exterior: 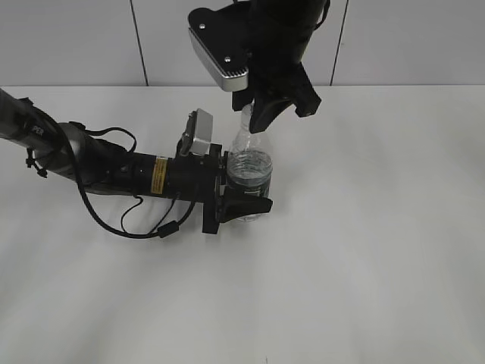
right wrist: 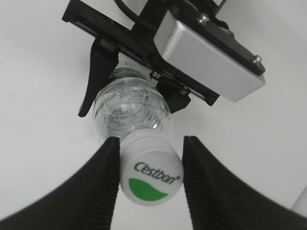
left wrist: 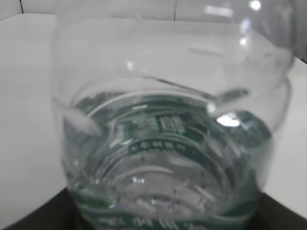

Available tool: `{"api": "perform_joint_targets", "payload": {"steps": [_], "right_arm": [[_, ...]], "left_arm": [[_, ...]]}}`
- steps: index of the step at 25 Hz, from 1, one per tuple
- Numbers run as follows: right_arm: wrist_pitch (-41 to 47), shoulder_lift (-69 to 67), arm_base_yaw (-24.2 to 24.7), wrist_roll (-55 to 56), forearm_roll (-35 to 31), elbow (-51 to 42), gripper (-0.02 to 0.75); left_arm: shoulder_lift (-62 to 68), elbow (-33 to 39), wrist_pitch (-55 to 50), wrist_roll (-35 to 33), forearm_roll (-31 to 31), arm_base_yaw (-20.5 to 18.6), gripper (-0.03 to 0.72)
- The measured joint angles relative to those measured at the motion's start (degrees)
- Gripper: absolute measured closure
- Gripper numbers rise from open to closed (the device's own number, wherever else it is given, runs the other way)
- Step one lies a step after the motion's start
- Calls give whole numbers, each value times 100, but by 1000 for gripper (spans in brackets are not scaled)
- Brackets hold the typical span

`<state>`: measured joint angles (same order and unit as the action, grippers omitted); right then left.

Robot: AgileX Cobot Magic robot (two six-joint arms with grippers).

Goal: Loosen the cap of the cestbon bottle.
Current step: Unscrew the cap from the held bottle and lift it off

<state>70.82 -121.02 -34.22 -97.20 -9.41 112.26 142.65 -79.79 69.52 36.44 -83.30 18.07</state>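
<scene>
The cestbon bottle (exterior: 248, 163), clear with a dark green label and some water in it, stands upright on the white table (exterior: 364, 258). My left gripper (exterior: 246, 182) reaches in from the left and is shut on its body, one black finger (exterior: 250, 205) in front. The bottle (left wrist: 168, 143) fills the left wrist view. My right gripper (exterior: 254, 114) hangs over the bottle's top. In the right wrist view the white cap (right wrist: 151, 175) with its green mark sits between the ribbed fingers (right wrist: 103, 187), which press its sides. In the exterior view the cap is mostly hidden.
The left arm with its cables (exterior: 114, 216) lies across the table's left half. The left wrist camera (right wrist: 211, 60) sits close under the right gripper. A tiled wall (exterior: 76, 38) runs along the back.
</scene>
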Motion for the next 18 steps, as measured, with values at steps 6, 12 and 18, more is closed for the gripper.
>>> {"api": "perform_joint_targets", "payload": {"steps": [6,12,18], "right_arm": [[-6,10,6,46,-3,0,372],[-34,10,17,239,-85,0,306],[-34,31,17,1016,-103,0,287]], "left_arm": [[0,0,57,0,-100,-9,278],[0,0,86,0,-159,-9,278],[0,0,104,0,-196,-9,278]]}}
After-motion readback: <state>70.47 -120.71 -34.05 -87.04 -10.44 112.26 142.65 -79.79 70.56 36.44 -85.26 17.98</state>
